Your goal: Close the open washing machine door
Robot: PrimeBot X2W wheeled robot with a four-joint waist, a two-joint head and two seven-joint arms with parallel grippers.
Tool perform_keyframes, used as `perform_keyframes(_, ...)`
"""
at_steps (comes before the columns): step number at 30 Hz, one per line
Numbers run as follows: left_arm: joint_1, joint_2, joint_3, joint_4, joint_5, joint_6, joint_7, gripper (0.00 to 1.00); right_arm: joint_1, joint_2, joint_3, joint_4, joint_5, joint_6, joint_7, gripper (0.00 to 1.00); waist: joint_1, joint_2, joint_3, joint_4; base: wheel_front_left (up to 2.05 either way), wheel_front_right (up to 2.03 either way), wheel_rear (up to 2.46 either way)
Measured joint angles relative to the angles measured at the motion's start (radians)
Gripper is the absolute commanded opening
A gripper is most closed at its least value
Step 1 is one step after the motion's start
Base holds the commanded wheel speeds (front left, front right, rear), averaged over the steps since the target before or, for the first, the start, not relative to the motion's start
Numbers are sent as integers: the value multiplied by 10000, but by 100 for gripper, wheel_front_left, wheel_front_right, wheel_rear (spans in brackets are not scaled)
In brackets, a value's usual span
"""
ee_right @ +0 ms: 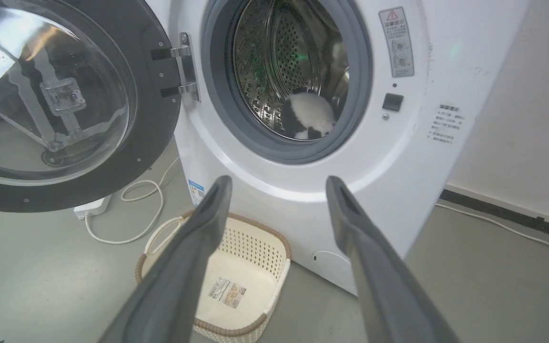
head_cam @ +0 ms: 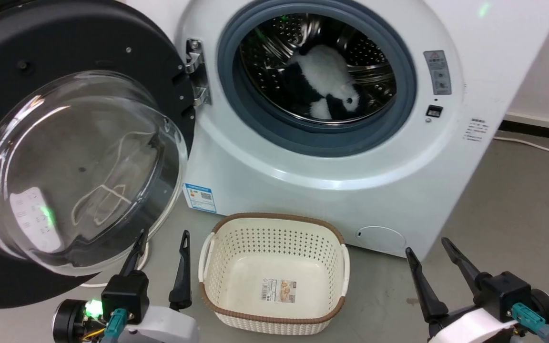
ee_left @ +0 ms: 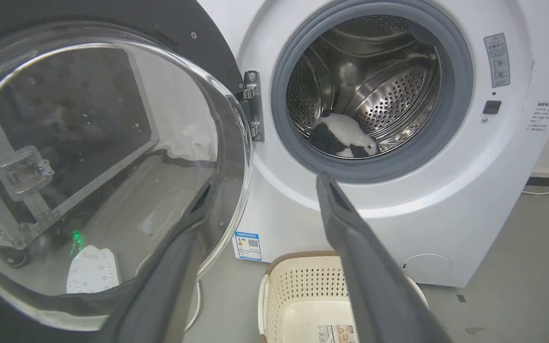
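The white washing machine (head_cam: 274, 162) (ee_left: 446, 200) (ee_right: 398, 157) stands ahead with its steel drum showing. Its door (head_cam: 65, 85) (ee_left: 103, 157) (ee_right: 65, 95), black-rimmed with a bulging glass bowl, is swung wide open to the left on a metal hinge (head_cam: 197, 71). A black and white plush toy (head_cam: 324, 81) lies inside the drum. My left gripper (head_cam: 162, 238) (ee_left: 262, 186) is open, low, just below the door's glass bowl and not touching it. My right gripper (head_cam: 427, 247) (ee_right: 279, 183) is open at the lower right, off the machine's bottom corner, holding nothing.
An empty cream perforated basket (head_cam: 217, 257) (ee_left: 274, 286) (ee_right: 274, 247) sits on the grey floor in front of the machine, between my grippers. A white cable and power strip (ee_right: 127, 209) lie on the floor under the door. A wall and skirting (ee_right: 513, 214) run on the right.
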Motion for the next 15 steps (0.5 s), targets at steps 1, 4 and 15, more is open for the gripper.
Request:
perform_keyframes(1, 9, 0, -19, -65, 0, 54, -46, 100, -48, -21, 65, 50, 21, 0, -59, 100, 0, 1, 2, 83, 0, 0, 0)
perform_keyframes(4, 53, 2, -25, -146, -2, 81, -117, 100, -99, -48, 174, 117, 90, 0, -127, 100, 0, 0, -2, 206, 0, 0, 0)
perform_keyframes(15, 200, 4, -59, -318, -4, 232, -309, 100, -116, -127, 422, 257, 196, 0, -316, 100, 0, 0, -14, 651, 0, 0, 0)
